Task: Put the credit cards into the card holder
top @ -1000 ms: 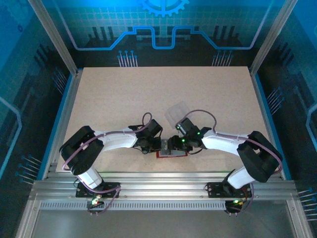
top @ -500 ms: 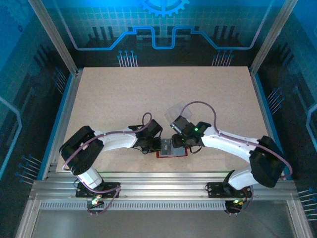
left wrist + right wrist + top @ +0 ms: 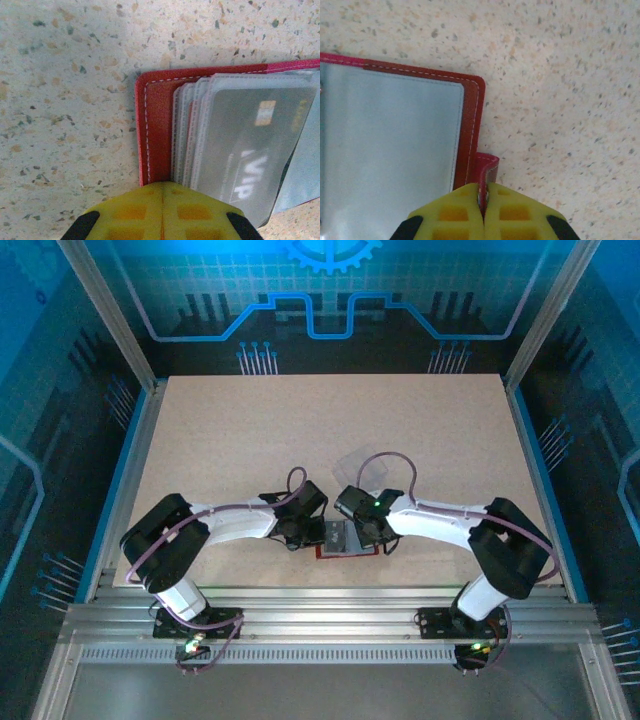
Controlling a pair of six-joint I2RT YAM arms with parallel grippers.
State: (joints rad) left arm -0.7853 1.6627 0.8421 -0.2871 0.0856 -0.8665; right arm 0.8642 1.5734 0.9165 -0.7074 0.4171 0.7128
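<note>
The red card holder [image 3: 157, 130] lies open on the table near the front edge [image 3: 345, 545], pale grey pockets up. One credit card [image 3: 250, 145], marked VIP, sits inside the top pocket. My left gripper [image 3: 162, 192] is shut, its yellow tips pinching the holder's left edge. In the right wrist view the holder's right half [image 3: 470, 125] shows a bare pale pocket [image 3: 390, 150]. Its red snap tab [image 3: 487, 167] sticks out at the right edge. My right gripper [image 3: 484, 197] is shut on that tab. In the top view the left gripper [image 3: 318, 532] and right gripper [image 3: 365, 536] flank the holder.
A clear plastic box [image 3: 362, 462] lies just behind the right arm's wrist. The speckled table [image 3: 300, 430] stretches away behind both arms. Metal frame posts and a blue rim border it.
The right arm has moved right from over the holder's middle to its right edge, and its jaws have gone from open to shut on the snap tab. The left arm has stayed put.
</note>
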